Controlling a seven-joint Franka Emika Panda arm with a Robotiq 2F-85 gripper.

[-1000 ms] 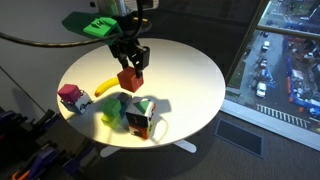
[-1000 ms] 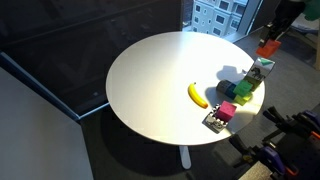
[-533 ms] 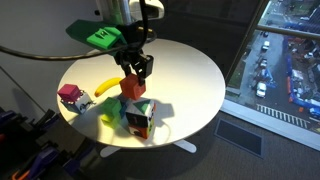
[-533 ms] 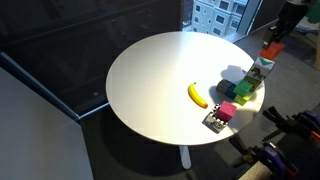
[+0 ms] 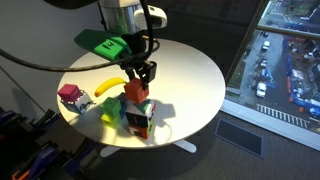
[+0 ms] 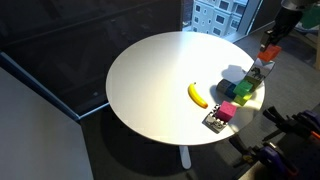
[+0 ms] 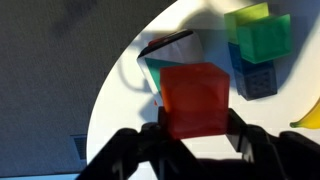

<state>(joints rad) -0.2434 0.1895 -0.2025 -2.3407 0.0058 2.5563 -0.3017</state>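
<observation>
A round white surface [image 5: 190, 75] stands by a tall window [image 5: 285, 60] over a city street. Nearest, the tool [image 7: 195, 132] is clamped narrow on a red cube [image 7: 195, 95], held right over a white box with green and red faces [image 5: 141, 121], whether touching I cannot tell; beyond sit a green block [image 7: 258, 30] beside a blue block [image 7: 255, 78], then a yellow banana [image 5: 110, 86] and a pink toy block [image 5: 70, 96]. The cube looks off-centre over the box, so released here it could tip off an edge, and downward pressure might shove the box into the green block.
</observation>
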